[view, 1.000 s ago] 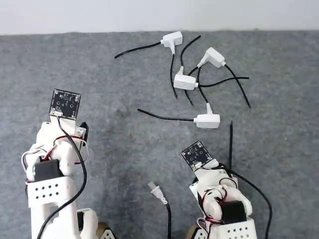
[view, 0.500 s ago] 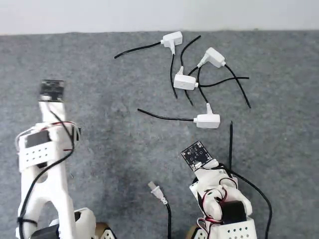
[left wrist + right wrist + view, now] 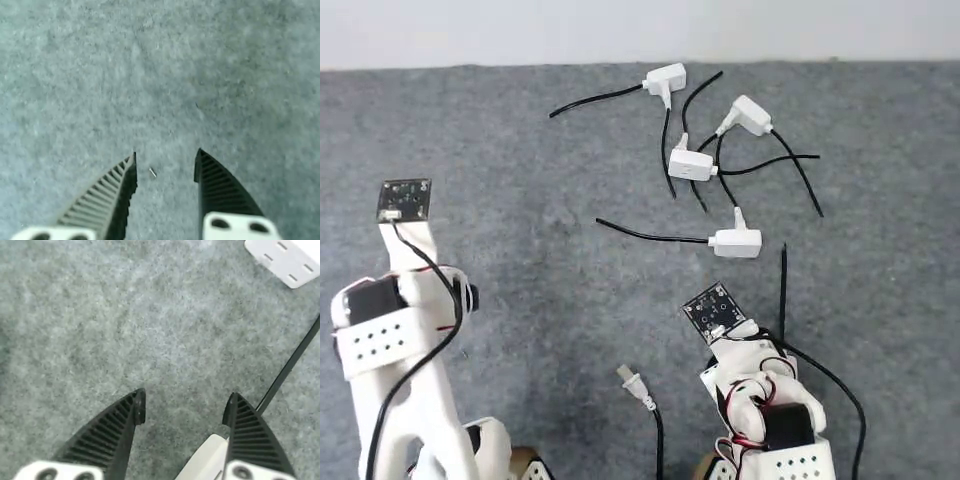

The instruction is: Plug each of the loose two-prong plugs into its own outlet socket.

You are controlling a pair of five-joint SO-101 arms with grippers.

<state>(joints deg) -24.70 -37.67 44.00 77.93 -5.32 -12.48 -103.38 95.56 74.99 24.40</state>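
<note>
Several white outlet sockets lie at the far middle of the grey carpet, each with a black cord: one farthest back, one to its right, one in the middle and one nearest. A loose two-prong plug on a black cable lies at the near edge, between the arms. My left gripper is open over bare carpet at the far left. My right gripper is open over carpet, just short of the nearest socket.
A straight black cable runs along the right arm's outer side and shows as a black cable beside the right finger. The carpet's far edge meets a pale wall. Open carpet lies between the left arm and the sockets.
The left arm has swung to the left and lowered a little, its wrist board now farther left. The right arm, sockets and plug have not moved.
</note>
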